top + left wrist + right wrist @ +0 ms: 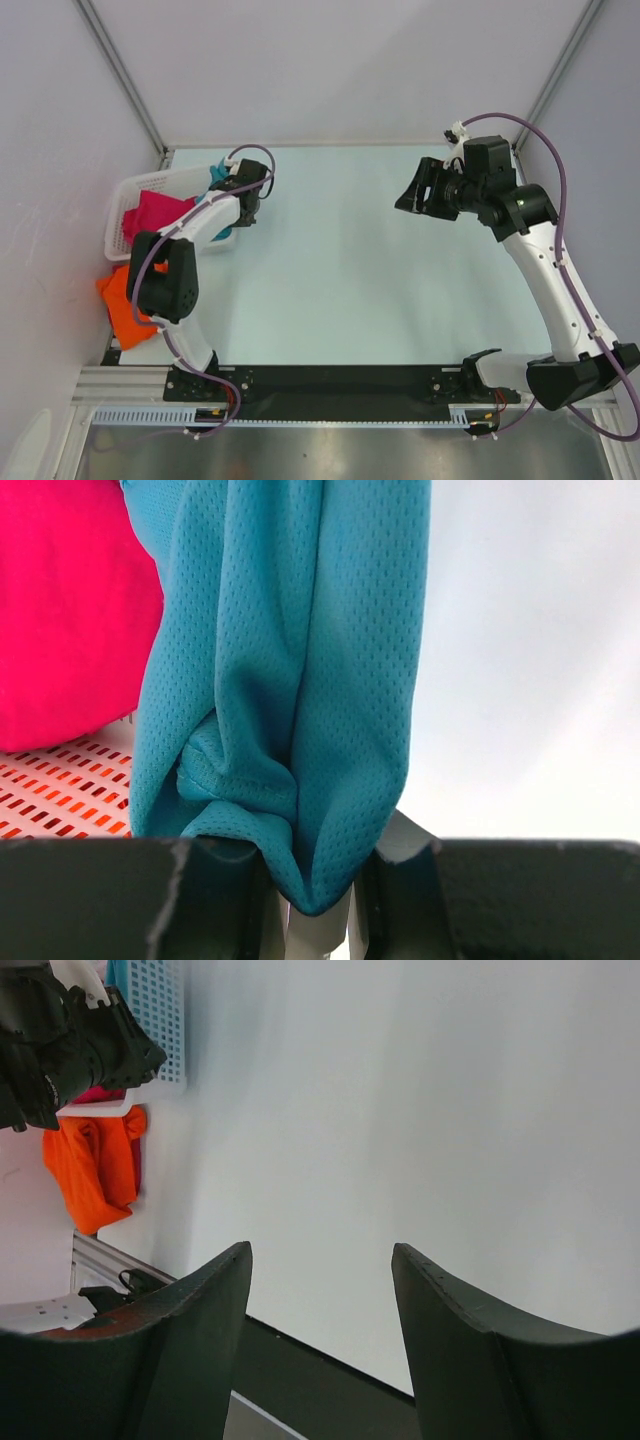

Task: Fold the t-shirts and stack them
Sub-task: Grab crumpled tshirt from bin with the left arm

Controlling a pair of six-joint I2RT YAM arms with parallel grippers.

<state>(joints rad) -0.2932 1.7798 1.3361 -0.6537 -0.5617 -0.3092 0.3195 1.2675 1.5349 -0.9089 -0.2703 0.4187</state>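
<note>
Top external view, far left: the orange t-shirt (125, 305) lies bunched at the left edge of the counter (340, 270), beside the elbow of the left arm (165, 275). Just above it in the frame, the white basket (118, 212) holds the magenta t-shirt (152, 213). The left arm rises from its base at the lower left, folds at the elbow and stretches to the basket's right end. There the left hand (244, 200) sits by the rim, with the teal t-shirt (217, 176) showing beside it. In the left wrist view its fingers (150, 900) pinch a gathered fold of that teal cloth, which runs up the frame from them. At the right of the top view, the right arm (545, 260) runs rightward from its base, then up and to the left. The right hand (420, 190) is held over bare counter, fingers spread wide around nothing, well apart from the shirts.
</note>
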